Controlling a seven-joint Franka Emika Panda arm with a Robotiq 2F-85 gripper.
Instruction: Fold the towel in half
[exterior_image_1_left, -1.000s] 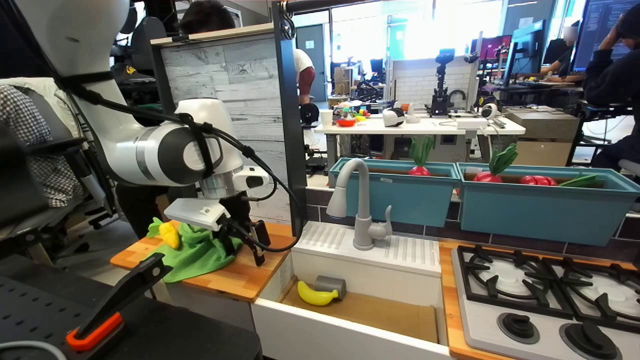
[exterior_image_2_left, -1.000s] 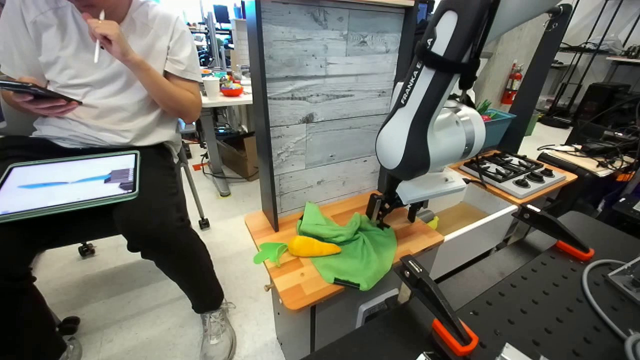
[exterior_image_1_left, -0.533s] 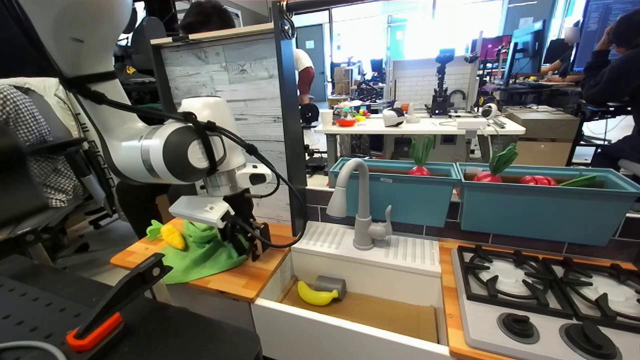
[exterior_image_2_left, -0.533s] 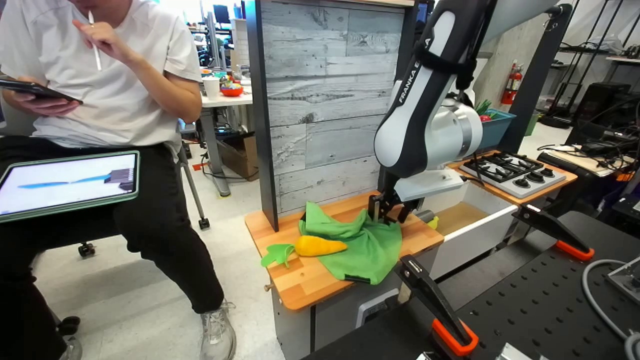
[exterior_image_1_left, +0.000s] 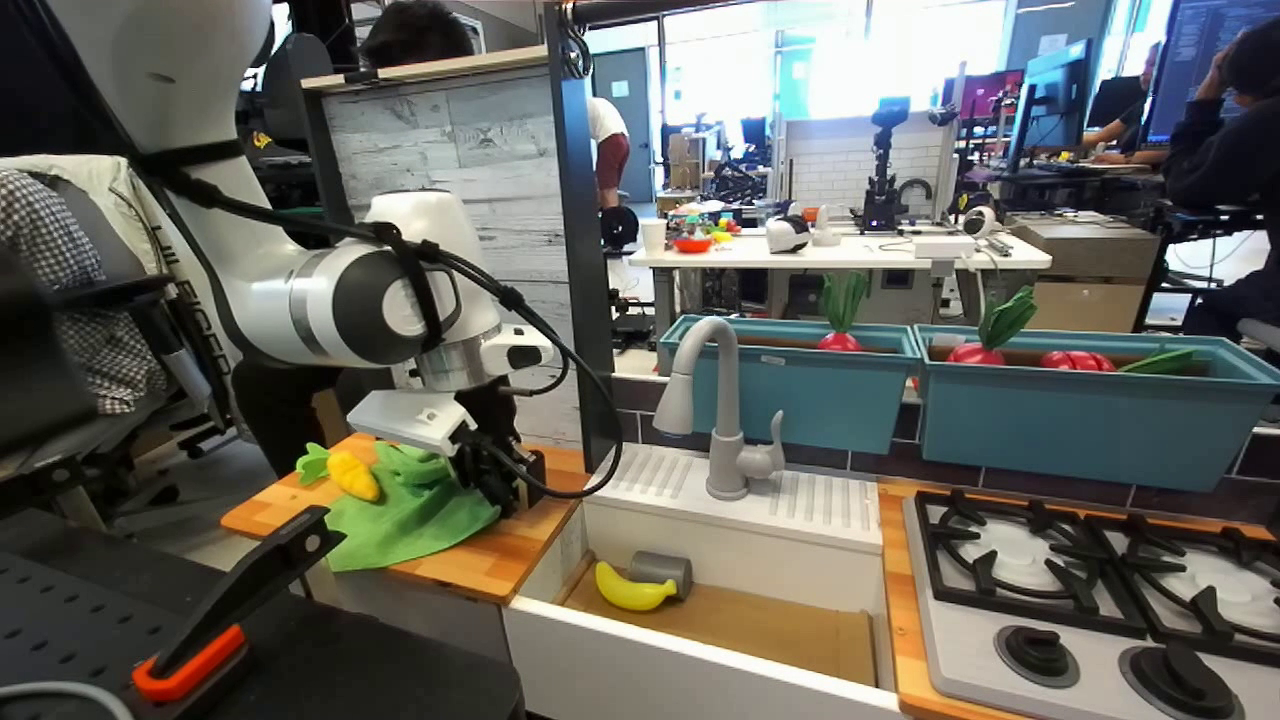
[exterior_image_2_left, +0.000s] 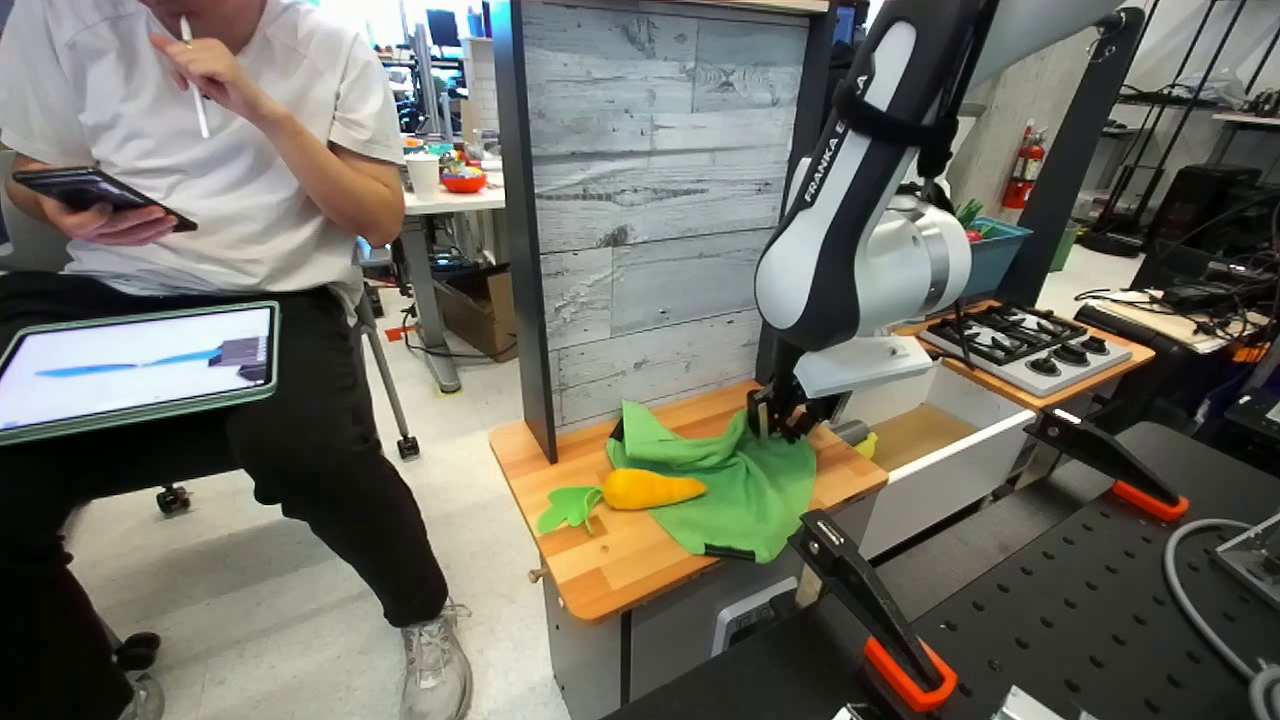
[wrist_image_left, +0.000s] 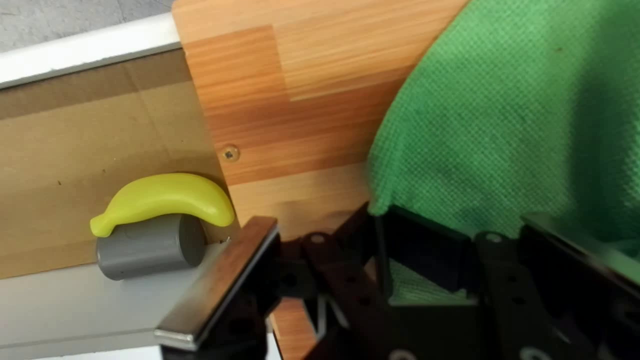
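1. The claw (wrist_image_left: 381, 240) points down at the wooden counter (wrist_image_left: 235, 95); its fingers are drawn narrow, with an edge of the green towel (wrist_image_left: 490, 125) nipped between the tips.
2. The green towel lies on the counter beneath the claw and spreads out from it on the side away from the sink (exterior_image_1_left: 700, 655). It is rumpled, with a raised fold running out from beside the claw, and its hem, bearing a dark strip (exterior_image_2_left: 730, 552), reaches the counter's edge.
3. Farther out from the claw on that same side, a toy carrot (exterior_image_2_left: 655, 490) overlaps the green towel, its green leafy top over bare wood.
4. On the opposite side of the claw, lower down in the sink, a yellow banana (wrist_image_left: 167, 202) lies on brown cardboard (wrist_image_left: 75, 155) alongside a grey cylinder (wrist_image_left: 150, 247).
5. Past the claw on the sink side, a grey faucet (exterior_image_1_left: 728, 400) stands upright; the stove top (exterior_image_1_left: 1085, 610) with black grates is well apart from the claw.
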